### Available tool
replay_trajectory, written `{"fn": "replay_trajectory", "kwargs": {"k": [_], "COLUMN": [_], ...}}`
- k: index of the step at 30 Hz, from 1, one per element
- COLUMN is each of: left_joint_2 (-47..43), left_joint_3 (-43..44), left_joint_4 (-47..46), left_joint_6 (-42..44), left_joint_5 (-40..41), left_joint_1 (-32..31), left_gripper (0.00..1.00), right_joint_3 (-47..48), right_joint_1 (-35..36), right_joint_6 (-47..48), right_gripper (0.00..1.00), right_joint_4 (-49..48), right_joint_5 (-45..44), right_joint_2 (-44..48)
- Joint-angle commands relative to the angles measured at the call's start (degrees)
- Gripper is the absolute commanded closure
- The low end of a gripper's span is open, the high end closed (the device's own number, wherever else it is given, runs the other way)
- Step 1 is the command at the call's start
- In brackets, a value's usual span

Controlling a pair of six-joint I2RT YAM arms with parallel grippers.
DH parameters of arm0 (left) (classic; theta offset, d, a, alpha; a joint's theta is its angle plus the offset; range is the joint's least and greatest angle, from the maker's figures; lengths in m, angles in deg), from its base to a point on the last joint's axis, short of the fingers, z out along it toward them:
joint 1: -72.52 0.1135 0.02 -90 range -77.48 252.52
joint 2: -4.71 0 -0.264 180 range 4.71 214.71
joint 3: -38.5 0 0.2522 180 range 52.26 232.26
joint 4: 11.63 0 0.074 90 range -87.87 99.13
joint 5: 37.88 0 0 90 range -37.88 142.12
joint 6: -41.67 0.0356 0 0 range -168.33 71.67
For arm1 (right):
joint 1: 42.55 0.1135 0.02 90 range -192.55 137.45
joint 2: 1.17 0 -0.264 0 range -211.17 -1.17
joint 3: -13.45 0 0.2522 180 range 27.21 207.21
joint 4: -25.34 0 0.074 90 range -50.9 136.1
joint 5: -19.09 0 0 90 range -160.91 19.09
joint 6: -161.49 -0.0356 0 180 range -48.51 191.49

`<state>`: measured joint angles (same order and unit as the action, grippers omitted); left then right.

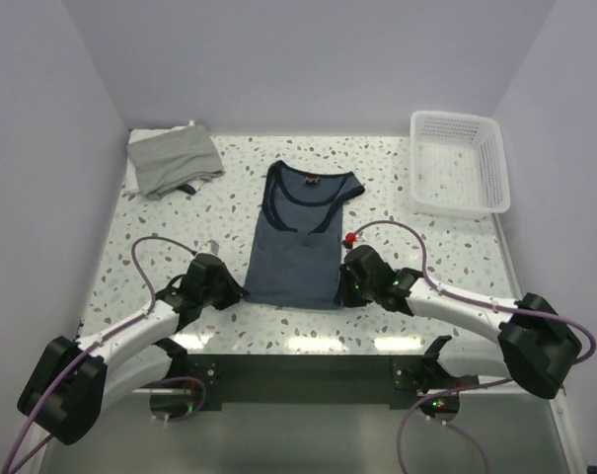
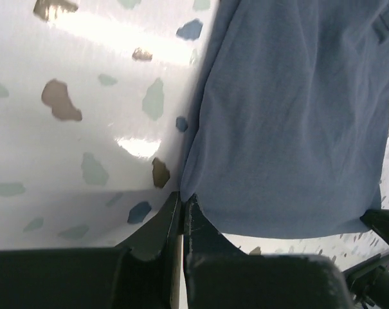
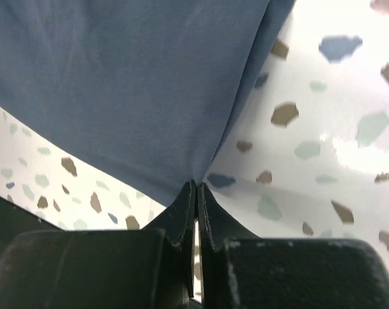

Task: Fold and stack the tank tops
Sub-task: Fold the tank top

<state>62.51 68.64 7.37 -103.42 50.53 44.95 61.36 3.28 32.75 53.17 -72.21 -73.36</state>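
Observation:
A navy blue tank top [image 1: 300,242] lies flat in the middle of the speckled table, neckline toward the far side. My left gripper [image 1: 241,292] is shut on its near left hem corner [image 2: 184,193], the jaws pressed together on the cloth. On the other side my right gripper [image 1: 339,294] is shut on the near right hem corner [image 3: 197,183], the blue cloth [image 3: 130,84] spreading away from its fingertips. A grey tank top [image 1: 175,158] lies folded at the far left corner, away from both grippers.
A white mesh basket [image 1: 459,164] stands at the far right of the table [image 1: 456,257]. Purple cables loop above both arms. White walls close in the left, right and far sides. A small red part [image 1: 348,238] shows near the right wrist.

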Motion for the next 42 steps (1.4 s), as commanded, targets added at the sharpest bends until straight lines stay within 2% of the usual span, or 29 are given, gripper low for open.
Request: {"fn": "replay_trajectory", "kwargs": {"k": [1,2,3,4,7,9,10,13,15,18,23,27,31,42], "left_joint_2": [-3.0,-4.3,-4.9,-5.4,-6.9,-7.9,-7.9,-6.4,-2.5,7.6,22.2,32.3,42.9,63.1], "left_joint_3": [-0.8,-0.7,-0.4,0.1,5.0,9.9,11.7,19.5,23.8,30.3,39.0,47.0,54.6,74.1], "left_joint_4": [8.8,9.8,11.2,11.9,16.6,19.6,20.4,21.4,16.6,11.1,2.7,0.6,0.0,-0.2], "left_joint_6": [-0.5,0.2,0.5,1.1,3.8,6.0,7.5,9.6,12.0,14.7,18.7,21.9,25.5,31.2], "left_joint_5": [3.0,3.1,3.1,3.1,3.9,4.7,5.2,5.0,3.8,0.0,-4.8,-6.9,-7.8,-11.2], "left_joint_1": [-0.4,-0.4,-0.4,-0.4,-0.4,-0.4,-0.4,-0.4,-0.4,-0.4,-0.4,-0.4,-0.3,-0.3], "left_gripper": [1.0,1.0,0.96,0.78,0.49,0.45,0.43,0.43,0.44,0.5,0.54,0.55,0.57,0.58], "right_joint_3": [-3.0,-3.1,-3.0,-2.6,1.2,5.0,6.2,10.7,16.0,22.9,31.1,36.7,38.9,42.9], "right_joint_1": [1.5,1.5,1.7,1.6,1.5,-1.6,-4.1,-15.3,-20.8,-25.2,-28.4,-29.4,-29.7,-30.4], "right_joint_6": [-4.4,-4.6,-4.5,-4.3,-3.4,-1.5,-0.6,3.1,5.5,6.4,5.4,5.5,6.3,6.8], "right_gripper": [0.99,0.95,0.89,0.74,0.56,0.57,0.62,0.67,0.68,0.67,0.65,0.65,0.64,0.65], "right_joint_4": [4.9,5.4,5.7,6.9,9.4,10.4,10.0,6.1,3.8,0.5,-6.2,-7.5,-8.9,-13.8], "right_joint_5": [-4.6,-4.8,-5.8,-6.7,-10.5,-12.3,-9.5,-4.6,-3.6,-1.3,1.1,-1.5,-3.7,-5.4], "right_joint_2": [4.9,5.6,6.8,7.1,7.5,6.1,3.7,-2.2,-6.6,-16.3,-30.7,-35.9,-38.9,-42.6]}}
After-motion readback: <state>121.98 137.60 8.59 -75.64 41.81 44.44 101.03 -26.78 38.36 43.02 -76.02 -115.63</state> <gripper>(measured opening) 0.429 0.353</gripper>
